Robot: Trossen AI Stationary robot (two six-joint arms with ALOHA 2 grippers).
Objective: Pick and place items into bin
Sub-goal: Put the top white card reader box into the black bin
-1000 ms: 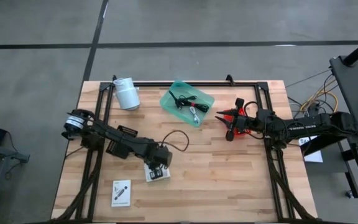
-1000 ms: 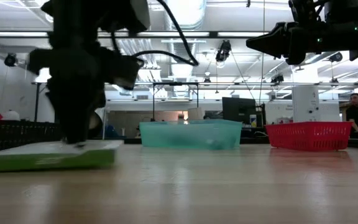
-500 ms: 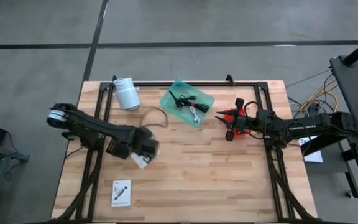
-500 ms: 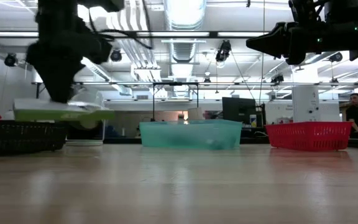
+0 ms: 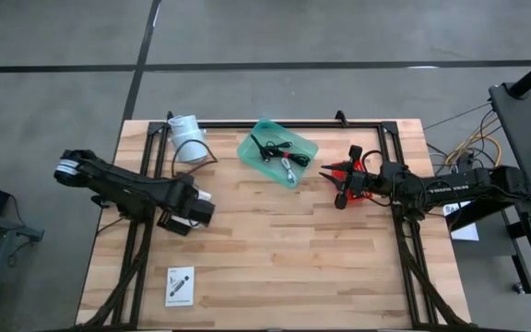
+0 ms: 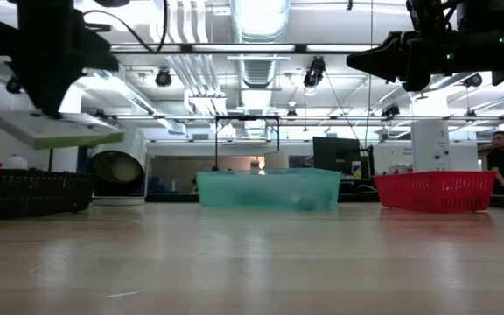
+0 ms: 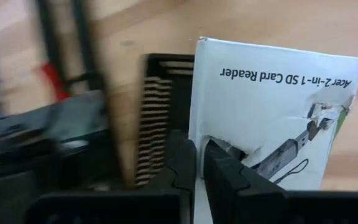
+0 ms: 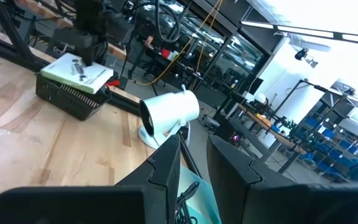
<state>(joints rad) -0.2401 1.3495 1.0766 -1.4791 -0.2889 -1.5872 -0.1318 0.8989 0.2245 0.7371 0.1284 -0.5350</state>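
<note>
- In the last second our left tool point(image 5: 201, 205) has lifted the white packet point(image 7: 272, 118) off the bench point(image 5: 293, 249) near the middle and swung it away to the left; the spot where it lay is now bare wood.
- The left wrist view shows that tool's fingers pinched nearly closed on the packet's edge, the printed card-reader label facing the camera.
- From the low view the packet point(image 6: 57, 129) hangs clear of the bench, tilted a little, above the black slotted basket point(image 6: 29, 192) at the left.
- We judge that this swing brings the packet to its bin, the black slotted basket at the left, so no further carry to the right is needed before release.
- The teal tray already holds a black coiled cable point(image 5: 267, 148) and a silvery plug point(image 5: 289, 168).
- A second white packet point(image 5: 180, 285) lies flat at the near left of the bench, not yet picked.
- Our right tool point(image 5: 332, 182) has not moved: it hovers just right of the teal tray, above the red basket point(image 6: 433, 191), its fingers a small way apart and holding nothing.
- The white cylinder point(image 5: 188, 135) lies at the far left, well apart from the carried packet.
</note>
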